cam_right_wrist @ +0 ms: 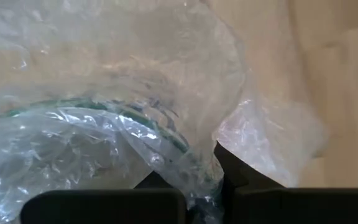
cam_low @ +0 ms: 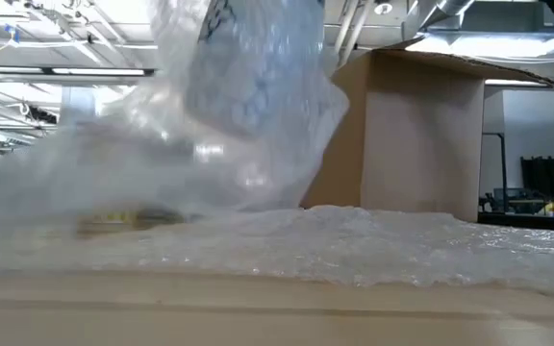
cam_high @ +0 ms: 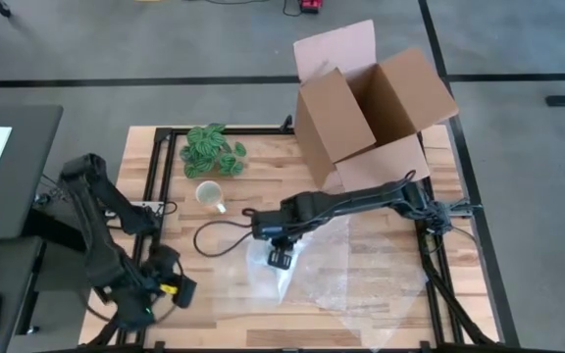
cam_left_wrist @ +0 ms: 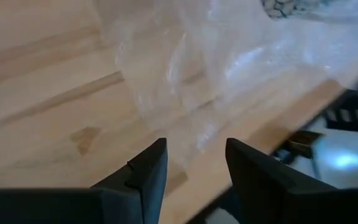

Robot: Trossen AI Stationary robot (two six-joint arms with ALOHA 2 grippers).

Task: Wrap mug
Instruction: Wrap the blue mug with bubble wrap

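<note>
Holding the mug's rim through bubble wrap point(cam_high: 307, 270), the right tool point(cam_high: 280, 257) sits over the middle of the counter point(cam_high: 155, 172), its fingers closed on the film as the right wrist view shows. The sheet lies spread on the right half of the counter, with its gripped edge lifted and draped.

The patterned mug with a green rim is inside the film at the right tool; another mug point(cam_high: 209, 194) stands upright and bare, well apart from the sheet, just beside a leafy plant point(cam_high: 212, 150). A dark cable point(cam_high: 214, 230) loops between the bare mug and wrap. An open cardboard box point(cam_high: 371, 103) rests at the far right corner.

The left tool point(cam_high: 177, 289) waits near the front left corner, fingers parted and holding nothing, pointing at the near edge of the sheet.

Judged risks:
- The wrapped mug may slip from the pinch, since only its rim is held through the film.
- Dragging the sheet toward the bare mug may snag the cable or tip that mug.
- The trailing sheet may fold on itself, leaving too little flat area for wrapping.
</note>
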